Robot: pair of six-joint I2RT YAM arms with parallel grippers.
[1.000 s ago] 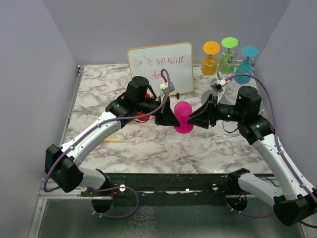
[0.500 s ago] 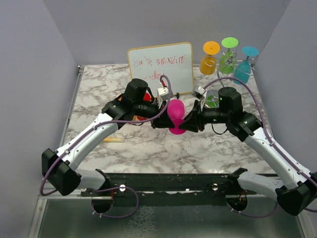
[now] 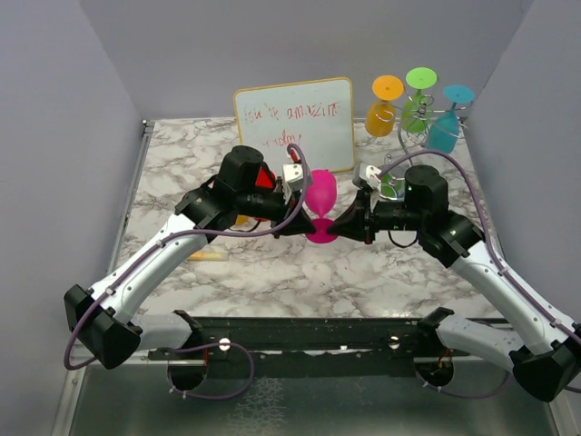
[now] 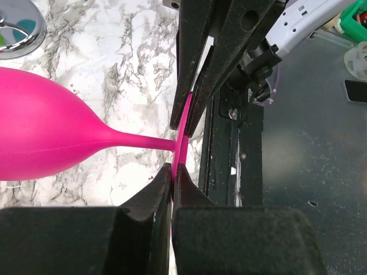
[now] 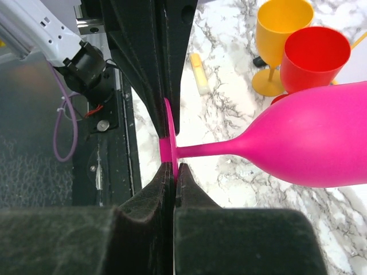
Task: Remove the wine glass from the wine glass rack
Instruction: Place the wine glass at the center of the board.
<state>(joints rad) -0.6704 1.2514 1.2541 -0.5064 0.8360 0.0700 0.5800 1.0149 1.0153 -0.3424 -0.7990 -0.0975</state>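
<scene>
Your left gripper (image 4: 173, 172) and right gripper (image 5: 172, 169) are both clamped on the foot of the pink wine glass (image 3: 320, 195) from opposite sides. It sits mid-table between the arms, off the wine glass rack (image 4: 20, 31) at back right. The table (image 3: 182, 163) is white marble. A whiteboard (image 3: 295, 118) stands at the back. The walls (image 3: 54, 136) are plain grey.

Too small to read: red scrawl on the whiteboard (image 3: 295, 123) at the table's (image 3: 182, 163) far edge. Mostly hidden behind the left arm (image 3: 182, 241): red wine glass (image 3: 262, 178). Cut off at the left wrist view's edges: pink wine glass (image 4: 46, 132) bowl, wine glass rack (image 4: 20, 31) base.
</scene>
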